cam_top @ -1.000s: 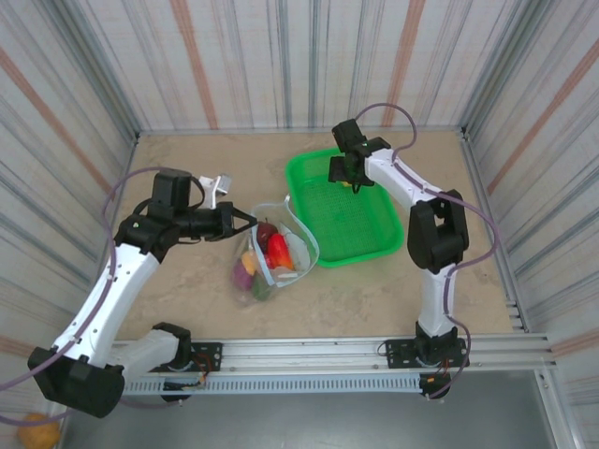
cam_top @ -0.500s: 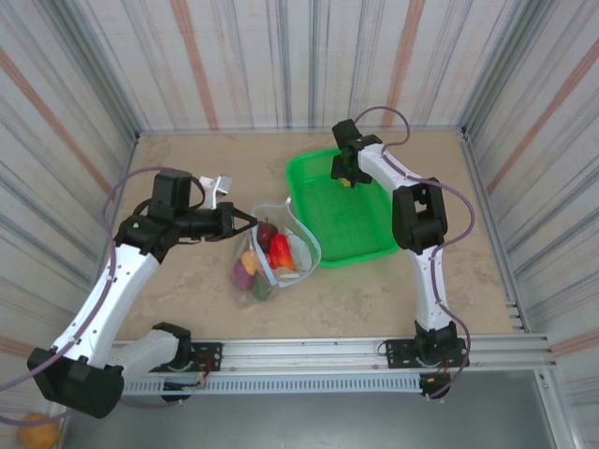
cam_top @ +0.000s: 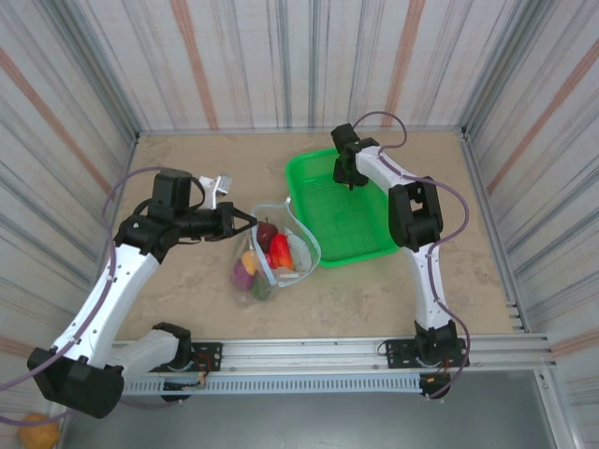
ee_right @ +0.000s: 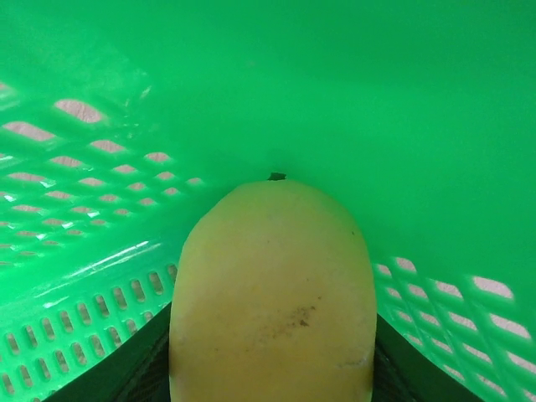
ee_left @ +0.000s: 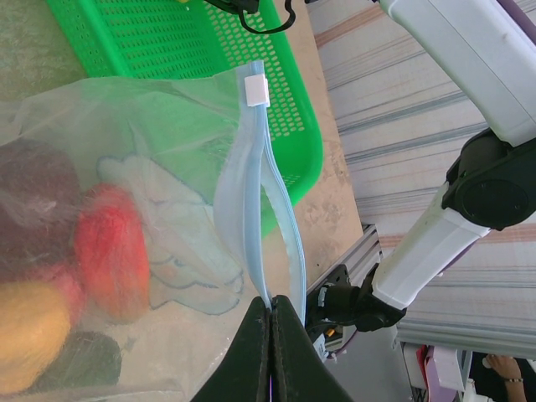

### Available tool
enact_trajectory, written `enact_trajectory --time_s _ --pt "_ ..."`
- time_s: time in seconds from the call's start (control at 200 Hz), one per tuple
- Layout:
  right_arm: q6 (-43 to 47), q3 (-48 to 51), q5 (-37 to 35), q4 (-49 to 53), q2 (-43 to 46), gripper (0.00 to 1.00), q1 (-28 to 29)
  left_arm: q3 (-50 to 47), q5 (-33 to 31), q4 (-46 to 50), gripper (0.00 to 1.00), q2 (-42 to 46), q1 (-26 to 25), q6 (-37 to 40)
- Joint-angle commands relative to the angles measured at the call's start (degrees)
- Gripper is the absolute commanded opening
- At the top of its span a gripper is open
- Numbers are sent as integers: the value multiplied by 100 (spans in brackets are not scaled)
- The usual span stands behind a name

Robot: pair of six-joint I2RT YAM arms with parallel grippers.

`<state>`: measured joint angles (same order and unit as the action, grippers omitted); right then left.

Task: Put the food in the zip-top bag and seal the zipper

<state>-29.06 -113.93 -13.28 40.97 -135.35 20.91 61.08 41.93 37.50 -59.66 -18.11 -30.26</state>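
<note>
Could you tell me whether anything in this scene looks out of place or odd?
Yes: an orange ball lies off the table, past its near left corner, away from everything else. Nothing looks spilled or damaged.

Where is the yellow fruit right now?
In the right wrist view the yellow fruit sits between the fingers of the right gripper, against the green tray's wall; from above, that is near the tray's far edge.
</note>
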Motion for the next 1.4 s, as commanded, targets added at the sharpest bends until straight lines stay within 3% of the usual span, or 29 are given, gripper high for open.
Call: enact_trajectory --time_s 0.0,0.341,0.586,0.796,0.927,1.072,1.393 --pt "116 289 -19 -112 422 45 15 22 -72 199 0 43 -41 55" --pt "181 2039 242 -674 2784 43 589 101 -81 323 0 151 -44 84" --pt "321 3555 1547 -1701 5185 43 1256 -81 65 -35 0 189 -92 -230" --pt "810 4409 2326 -2172 6533 45 2204 -15 76 -102 0 180 -147 -363" --pt "998 4863 2518 -2204 6878 45 2681 19 41 -97 0 186 -168 -378" --pt "1112 5116 2090 -2012 6844 45 3148 88 21 -76 0 178 -175 -400" --pt "1104 4229 1503 -1450 5302 43 3504 152 -4 -73 0 130 -237 -360"
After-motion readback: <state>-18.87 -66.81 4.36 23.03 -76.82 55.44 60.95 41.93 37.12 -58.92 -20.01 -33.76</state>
